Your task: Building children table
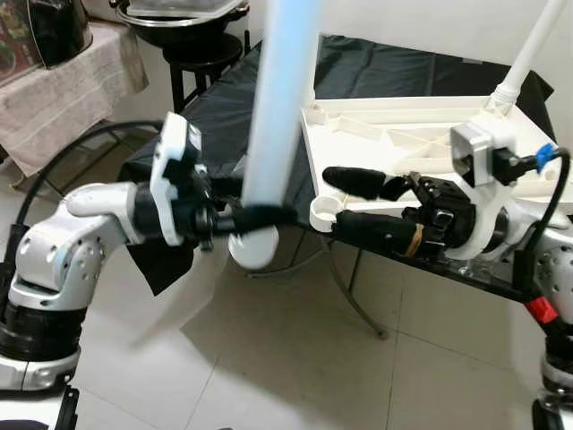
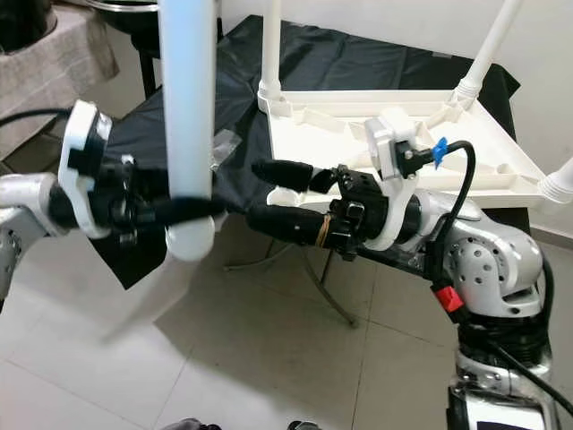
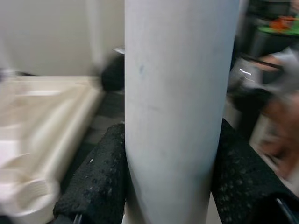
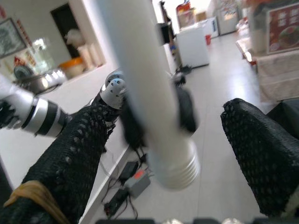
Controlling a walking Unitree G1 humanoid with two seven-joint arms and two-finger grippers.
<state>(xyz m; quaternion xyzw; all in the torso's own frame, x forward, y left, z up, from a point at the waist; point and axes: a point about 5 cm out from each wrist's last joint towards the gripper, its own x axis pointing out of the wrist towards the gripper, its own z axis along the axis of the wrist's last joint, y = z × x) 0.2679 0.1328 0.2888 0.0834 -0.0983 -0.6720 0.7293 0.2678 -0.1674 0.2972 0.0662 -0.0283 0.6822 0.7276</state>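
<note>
Left eye view: white tabletop point(image 1: 403, 143) lies upside down on a black-draped stand point(image 1: 224, 98), underside ribs up. One leg point(image 1: 528, 54) already stands in the far corner socket. The near corner socket point(image 1: 325, 211) is empty. The left gripper point(image 1: 246, 218) is clamped around a loose white leg point(image 1: 277, 116), holding it upright just off the tabletop's near edge, over the tiled floor point(image 1: 295, 358). The right gripper point(image 1: 358, 202) reaches in from the right, fingers spread, one above the empty socket and one below it.

Right eye view: same layout. Two legs show fitted at the far corners, one at the back left point(image 2: 271, 45), one at the back right point(image 2: 483, 54); a further leg end point(image 2: 557, 186) pokes in at the right edge, seating unclear.

Left wrist view: both black fingers point(image 3: 93, 182) press the leg from either side; grip looks firm. Tabletop edge blurred beyond.

Right wrist view: fingers point(image 4: 70, 158) wide apart, nothing between them; the held leg's threaded end point(image 4: 175, 172) hangs in front, blurred.

Judgement: assembly partway. At least two legs in, held leg not yet seated; near socket is the likely target.
</note>
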